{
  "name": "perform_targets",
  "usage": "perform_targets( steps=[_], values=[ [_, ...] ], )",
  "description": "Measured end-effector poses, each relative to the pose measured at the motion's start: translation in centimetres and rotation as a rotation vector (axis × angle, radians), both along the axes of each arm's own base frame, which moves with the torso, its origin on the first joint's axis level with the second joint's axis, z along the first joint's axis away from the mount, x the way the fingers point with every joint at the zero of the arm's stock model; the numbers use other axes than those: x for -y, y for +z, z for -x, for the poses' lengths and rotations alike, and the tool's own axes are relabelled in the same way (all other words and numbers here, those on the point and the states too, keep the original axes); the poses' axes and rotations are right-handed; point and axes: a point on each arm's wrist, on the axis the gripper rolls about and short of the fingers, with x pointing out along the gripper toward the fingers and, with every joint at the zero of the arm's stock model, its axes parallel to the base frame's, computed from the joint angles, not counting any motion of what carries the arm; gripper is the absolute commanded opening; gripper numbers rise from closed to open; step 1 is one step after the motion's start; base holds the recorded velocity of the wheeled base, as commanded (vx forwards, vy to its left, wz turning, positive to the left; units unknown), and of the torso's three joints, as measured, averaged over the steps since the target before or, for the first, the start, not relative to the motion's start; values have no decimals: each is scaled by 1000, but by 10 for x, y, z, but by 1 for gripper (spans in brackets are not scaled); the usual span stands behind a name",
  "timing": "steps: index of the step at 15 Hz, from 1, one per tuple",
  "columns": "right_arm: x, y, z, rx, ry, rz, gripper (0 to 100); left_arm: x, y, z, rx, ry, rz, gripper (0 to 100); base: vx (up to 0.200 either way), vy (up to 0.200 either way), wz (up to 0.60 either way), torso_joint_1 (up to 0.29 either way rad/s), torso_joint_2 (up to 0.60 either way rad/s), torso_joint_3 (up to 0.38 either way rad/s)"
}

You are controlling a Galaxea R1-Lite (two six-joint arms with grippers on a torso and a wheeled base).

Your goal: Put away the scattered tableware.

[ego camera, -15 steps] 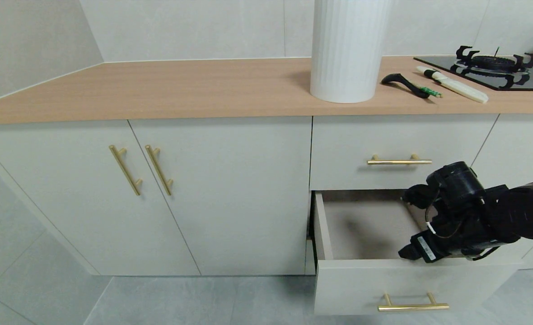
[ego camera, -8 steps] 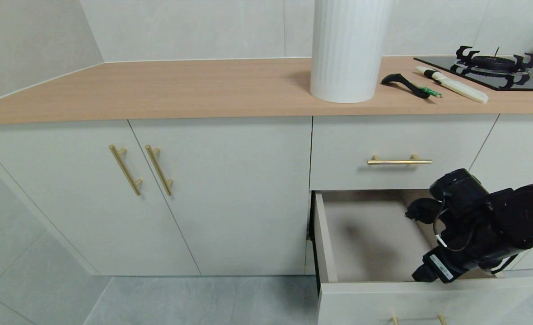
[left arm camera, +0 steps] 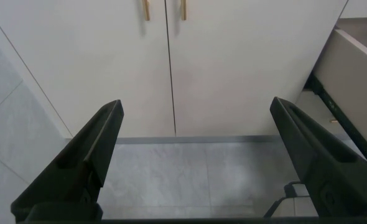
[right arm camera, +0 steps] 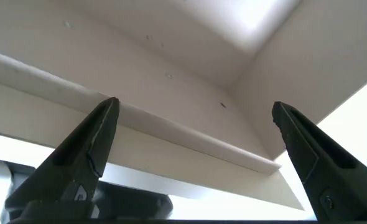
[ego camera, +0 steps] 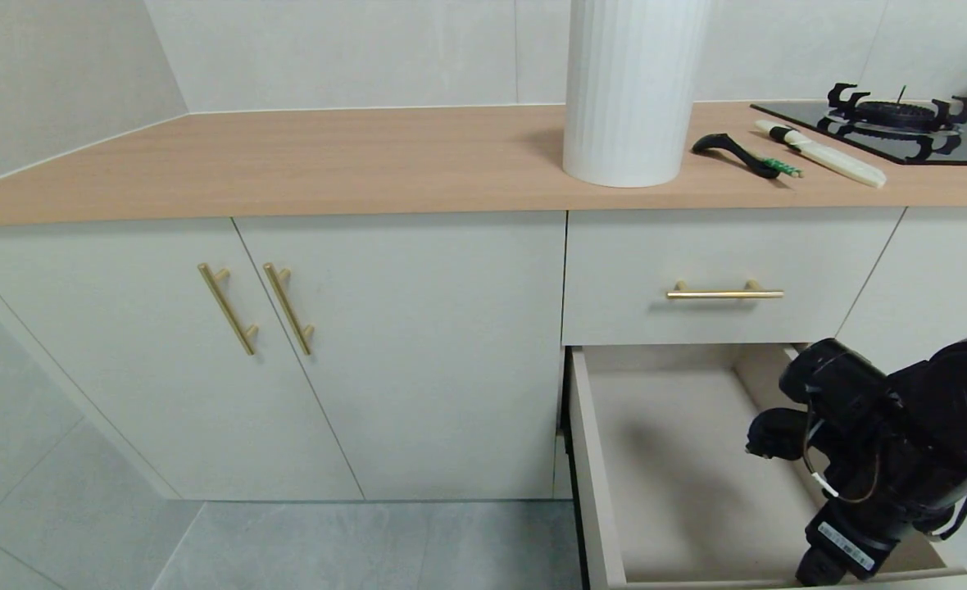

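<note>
Knife (ego camera: 821, 152) slanting on the counter (ego camera: 328, 164), well above the nearer right claw (right arm camera: 193, 106). Spread wide, empty, like the left claw (left arm camera: 195, 104).

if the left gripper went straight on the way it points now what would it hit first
Probably the lower part of the cabinet door beside the open drawer, just above the floor. Nothing lies between it and the left gripper, whose fingers are open, though depth is unclear.
</note>
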Motion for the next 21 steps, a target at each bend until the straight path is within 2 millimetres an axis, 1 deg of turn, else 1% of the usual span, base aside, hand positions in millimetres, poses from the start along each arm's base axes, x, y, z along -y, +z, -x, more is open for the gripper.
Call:
perform_targets(
  steps=[4, 8, 11, 15, 18, 21],
  values=[
    [-5, -1, 14, -78, 63, 41, 100, 0, 0, 0, 1, 0, 0, 100, 0, 0, 0, 0, 0, 0],
    [-8, -5, 18, -81, 93, 84, 100, 0, 0, 0, 1, 0, 0, 100, 0, 0, 0, 0, 0, 0],
    [-10, -7, 25, -114, 123, 100, 100, 0, 0, 0, 1, 0, 0, 100, 0, 0, 0, 0, 0, 0],
    [-13, -9, 29, -125, 145, 108, 100, 0, 0, 0, 1, 0, 0, 100, 0, 0, 0, 0, 0, 0],
    [-15, -8, 28, -109, 146, 103, 100, 0, 0, 0, 1, 0, 0, 100, 0, 0, 0, 0, 0, 0],
    [-18, 5, 13, 34, 51, 26, 100, 0, 0, 0, 1, 0, 0, 100, 0, 0, 0, 0, 0, 0]
  ],
)
